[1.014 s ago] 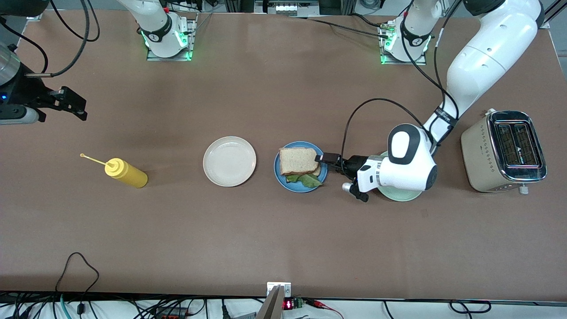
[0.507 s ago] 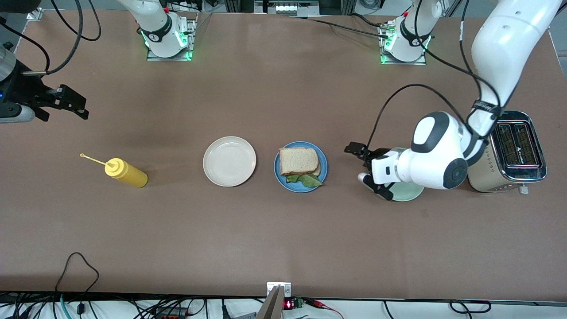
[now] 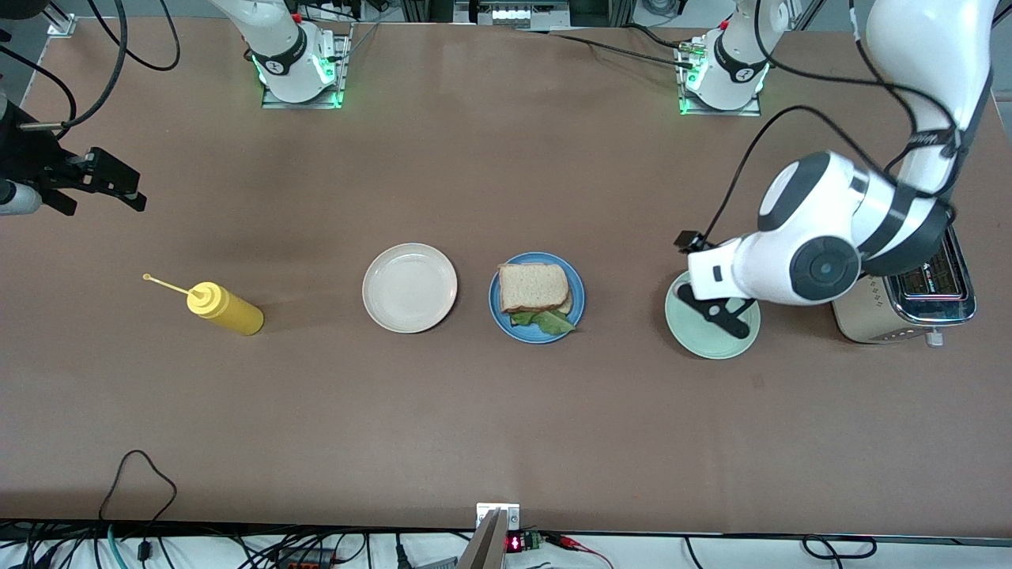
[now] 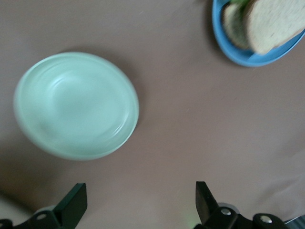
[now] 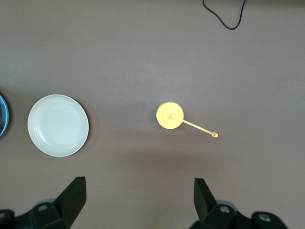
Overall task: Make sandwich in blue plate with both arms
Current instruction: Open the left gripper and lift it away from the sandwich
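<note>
Over the mint plate, left end effector agape.

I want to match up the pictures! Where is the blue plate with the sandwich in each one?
Front view: the blue plate sits mid-table between the cream plate and the mint-green plate, with the sandwich on it.
Left wrist view: part of it shows at a corner, sandwich on it.
Right wrist view: only a sliver of rim at the edge.
Shared landmark: the cream plate beside it appears in the front and right wrist views.
</note>
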Robot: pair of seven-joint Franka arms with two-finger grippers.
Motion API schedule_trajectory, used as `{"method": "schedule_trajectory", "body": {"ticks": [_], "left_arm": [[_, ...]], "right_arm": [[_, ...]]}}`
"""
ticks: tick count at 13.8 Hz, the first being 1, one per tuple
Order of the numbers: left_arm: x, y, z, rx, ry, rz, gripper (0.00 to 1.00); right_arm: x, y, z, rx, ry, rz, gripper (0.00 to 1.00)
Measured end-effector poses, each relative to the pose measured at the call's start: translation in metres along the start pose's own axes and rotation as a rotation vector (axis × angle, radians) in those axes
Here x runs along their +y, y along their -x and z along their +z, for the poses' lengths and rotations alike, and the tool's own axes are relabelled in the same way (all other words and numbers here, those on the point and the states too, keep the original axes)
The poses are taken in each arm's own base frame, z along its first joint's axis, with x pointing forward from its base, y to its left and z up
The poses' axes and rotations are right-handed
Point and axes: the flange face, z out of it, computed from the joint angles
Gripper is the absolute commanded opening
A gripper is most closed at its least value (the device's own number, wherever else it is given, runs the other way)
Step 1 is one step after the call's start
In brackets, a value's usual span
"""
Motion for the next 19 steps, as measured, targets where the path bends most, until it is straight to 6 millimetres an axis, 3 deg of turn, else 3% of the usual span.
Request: {"method": "schedule_trajectory", "body": {"ticks": [5, 11, 15, 19], "left_arm": [[-0.016, 0.053, -0.085, -0.018, -0.116, -0.098, 1.0], [-0.067, 0.121, -0.147, 0.194, -0.041, -0.417, 1.0], [-0.079, 0.156, -0.152, 0.383, -0.022, -0.536, 1.0], [-0.045, 0.177, -0.149, 0.391, -0.094, -0.502, 1.0]], "right_arm": [[-0.005, -0.001, -0.004, 0.009, -0.001, -0.009, 1.0], [-0.006, -0.001, -0.005, 0.013, -0.001, -0.011, 1.0], [-0.007, -0.001, -0.006, 0.015, -0.001, -0.014, 1.0], [-0.006, -0.002, -0.01, 0.024, 0.0, -0.015, 1.0]]}}
